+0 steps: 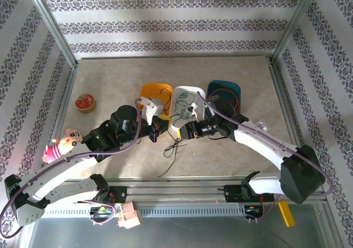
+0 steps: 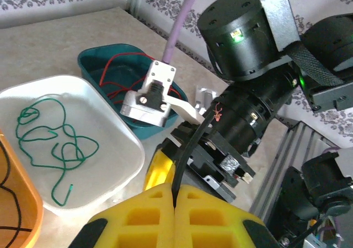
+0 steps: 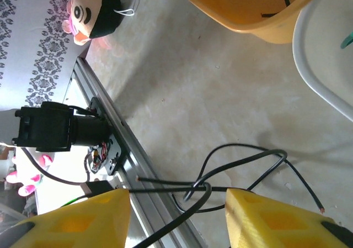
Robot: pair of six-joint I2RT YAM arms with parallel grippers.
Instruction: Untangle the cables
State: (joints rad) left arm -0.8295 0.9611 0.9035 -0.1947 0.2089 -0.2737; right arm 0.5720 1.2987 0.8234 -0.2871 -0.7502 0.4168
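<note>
Left gripper (image 2: 175, 197): clenched on black cable (image 2: 186, 148). Right gripper (image 3: 177, 205): jaws half parted, black strands (image 3: 194, 190) crossing between yellow fingers (image 3: 265, 217), contact unclear; strand ends cut off below.

Smooth black cable (image 3: 251, 159), plastic white tray (image 2: 118, 165)

Left arm (image 1: 60, 173) and right arm (image 1: 265, 143), finished in white and black

Long white links are joined by black cylindrical joint housings (image 1: 300, 179), and a thick purple cable (image 2: 185, 16) is routed along each arm. Blocky yellow fingers (image 3: 83, 220) with recessed pockets are fitted. A white screwed bracket (image 2: 154, 96) is mounted at one wrist, and a green light (image 2: 237, 36) is lit.
</note>
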